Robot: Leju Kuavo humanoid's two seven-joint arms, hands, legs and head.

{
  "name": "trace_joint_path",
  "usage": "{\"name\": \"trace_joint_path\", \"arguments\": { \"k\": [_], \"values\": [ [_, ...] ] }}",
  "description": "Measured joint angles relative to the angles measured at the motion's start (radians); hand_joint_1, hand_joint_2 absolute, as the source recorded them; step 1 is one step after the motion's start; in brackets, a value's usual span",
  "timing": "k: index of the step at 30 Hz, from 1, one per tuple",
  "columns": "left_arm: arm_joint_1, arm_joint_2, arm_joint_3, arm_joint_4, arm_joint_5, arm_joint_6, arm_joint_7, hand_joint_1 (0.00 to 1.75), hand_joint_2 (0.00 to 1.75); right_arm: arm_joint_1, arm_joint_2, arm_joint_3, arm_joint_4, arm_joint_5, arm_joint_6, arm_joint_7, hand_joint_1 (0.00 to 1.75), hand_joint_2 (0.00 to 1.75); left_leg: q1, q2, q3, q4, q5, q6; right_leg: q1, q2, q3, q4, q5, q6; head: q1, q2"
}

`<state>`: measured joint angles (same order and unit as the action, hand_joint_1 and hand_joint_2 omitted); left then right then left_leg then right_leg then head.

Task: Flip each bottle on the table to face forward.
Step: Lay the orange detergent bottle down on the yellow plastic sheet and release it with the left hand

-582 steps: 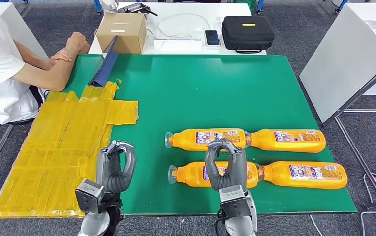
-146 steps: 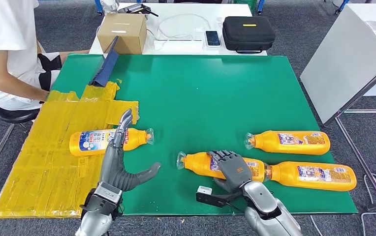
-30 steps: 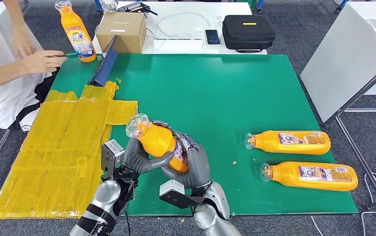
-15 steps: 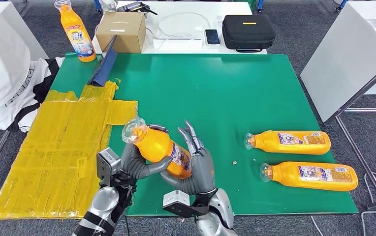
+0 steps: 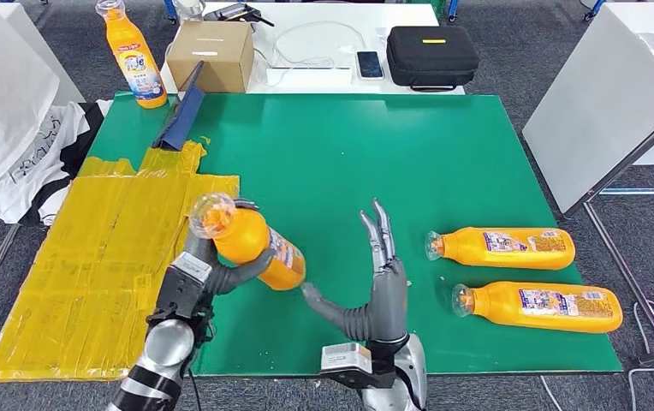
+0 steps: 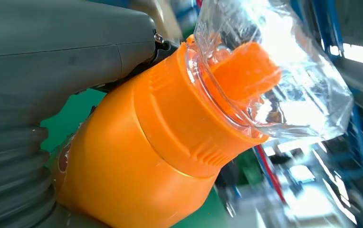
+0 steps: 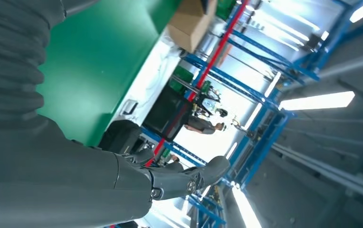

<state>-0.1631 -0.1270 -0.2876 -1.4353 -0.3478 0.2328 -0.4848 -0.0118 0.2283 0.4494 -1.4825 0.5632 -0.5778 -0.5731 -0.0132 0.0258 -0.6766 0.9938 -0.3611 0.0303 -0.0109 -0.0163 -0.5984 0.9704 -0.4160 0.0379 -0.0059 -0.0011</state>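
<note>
My left hand (image 5: 208, 276) grips an orange bottle (image 5: 251, 246) and holds it tilted above the green table (image 5: 349, 154), its clear cap toward the upper left. The left wrist view shows that bottle (image 6: 137, 161) close up against my left hand (image 6: 51, 61). My right hand (image 5: 375, 291) stands open beside it, fingers spread upward, touching nothing; its thumb shows in the right wrist view, where my right hand (image 7: 99, 175) is empty. Two more orange bottles lie on their sides at the right, one (image 5: 502, 247) behind the other (image 5: 539, 307). A further bottle (image 5: 134, 56) stands upright at the far left corner.
Yellow tape sheeting (image 5: 105, 257) covers the table's left part. A blue folder (image 5: 181, 116) leans at the far left edge. Behind stand a cardboard box (image 5: 211, 56), a phone (image 5: 369, 65) and a black case (image 5: 431, 56) on a white table. A person's white clothing (image 5: 7, 111) is at the left.
My right hand has let go of the bottle and swung right, fingers opening upward. My left hand has carried the bottle left and slightly up. The person has drawn back at the left.
</note>
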Motion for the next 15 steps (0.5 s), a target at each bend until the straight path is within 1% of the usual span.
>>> {"name": "trace_joint_path", "arguments": {
  "k": [6, 8, 10, 12, 15],
  "values": [
    [-0.021, 0.025, 0.044, -0.004, -0.039, 0.023, 0.009, 1.75, 1.75, 0.013, -0.013, -0.009, -0.066, -0.015, 0.018, -0.002, 0.0, 1.75, 0.0, 0.0, 0.0, 0.0, 0.0, 0.0, 0.0, 0.0, 0.0, 0.0, 0.0, 0.0, 0.0, 0.0],
    [-0.028, 0.03, 0.048, -0.003, -0.1, 0.065, 0.019, 1.75, 1.75, 0.016, -0.015, -0.011, -0.079, -0.021, 0.021, -0.007, 0.0, 1.75, 0.0, 0.0, 0.0, 0.0, 0.0, 0.0, 0.0, 0.0, 0.0, 0.0, 0.0, 0.0, 0.0, 0.0],
    [-0.046, 0.037, 0.05, 0.002, -0.257, 0.158, 0.051, 1.75, 1.75, 0.018, -0.019, -0.013, -0.096, -0.046, 0.038, -0.019, 0.0, 1.75, 0.0, 0.0, 0.0, 0.0, 0.0, 0.0, 0.0, 0.0, 0.0, 0.0, 0.0, 0.0, 0.0, 0.0],
    [-0.078, 0.047, 0.051, 0.029, -0.466, 0.262, 0.103, 1.75, 1.75, 0.019, -0.023, -0.014, -0.116, -0.103, 0.082, -0.031, 0.0, 1.75, 0.0, -0.001, 0.0, 0.0, 0.0, 0.0, 0.0, 0.0, -0.001, 0.0, 0.0, 0.0, 0.0, 0.0],
    [-0.144, 0.064, 0.055, 0.135, -0.829, 0.398, 0.225, 1.75, 1.75, 0.018, -0.031, -0.022, -0.154, -0.213, 0.169, -0.049, 0.0, 1.75, 0.0, 0.0, 0.0, 0.0, 0.001, 0.0, 0.0, 0.0, -0.001, 0.0, 0.0, 0.0, 0.0, 0.0]
  ]
}}
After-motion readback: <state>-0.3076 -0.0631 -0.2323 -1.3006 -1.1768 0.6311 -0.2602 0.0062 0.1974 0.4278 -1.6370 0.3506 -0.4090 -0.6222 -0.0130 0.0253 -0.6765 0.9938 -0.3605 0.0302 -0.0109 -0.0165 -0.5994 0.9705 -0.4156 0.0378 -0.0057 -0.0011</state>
